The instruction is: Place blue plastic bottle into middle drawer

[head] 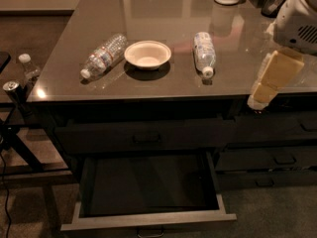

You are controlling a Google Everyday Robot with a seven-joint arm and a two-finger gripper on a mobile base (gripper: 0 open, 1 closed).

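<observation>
Bowl [147, 54] sits left of your blue plastic bottle [203, 52]. Your end effector [258, 101] hangs at the front right of the table [233, 71]; I cannot tell its grip state.

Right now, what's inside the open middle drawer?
The middle drawer shows only its bare black floor; its rear, under the drawer above, is hidden. The claw hangs before the counter, far right.

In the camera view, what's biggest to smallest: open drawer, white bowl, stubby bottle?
Biggest: middle drawer, by far.
Then white bowl and blue plastic bottle: about alike, so unranked.
The gripper hangs by the table, at its right front edge.
</observation>
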